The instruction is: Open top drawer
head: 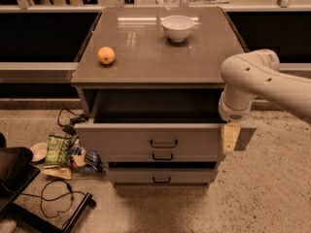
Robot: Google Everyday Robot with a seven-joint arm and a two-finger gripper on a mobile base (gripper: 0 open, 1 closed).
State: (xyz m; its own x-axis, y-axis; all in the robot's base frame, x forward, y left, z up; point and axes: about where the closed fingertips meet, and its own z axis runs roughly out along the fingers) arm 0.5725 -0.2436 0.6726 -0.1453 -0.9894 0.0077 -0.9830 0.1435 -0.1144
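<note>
At the lower left of the frame a green snack bag (57, 149), a white plate (38, 151) and a looped black cable (53, 198) lie on the speckled floor beside the cabinet. On the cabinet top (146, 62) an orange (106, 55) sits towards the left, and a white bowl (178, 27) stands further back, right of centre.

The top drawer (121, 139) is at the centre of the frame, pulled well out, with its shadowed interior showing above the wide grey front. Its small black handle (164, 143) is untouched. The two narrower drawers (141, 176) below it are shut.

At the right, the white arm (252, 76) bends down, and the gripper (231, 137) rests against the right end of the drawer front. I cannot tell whether it is clenched or released.
</note>
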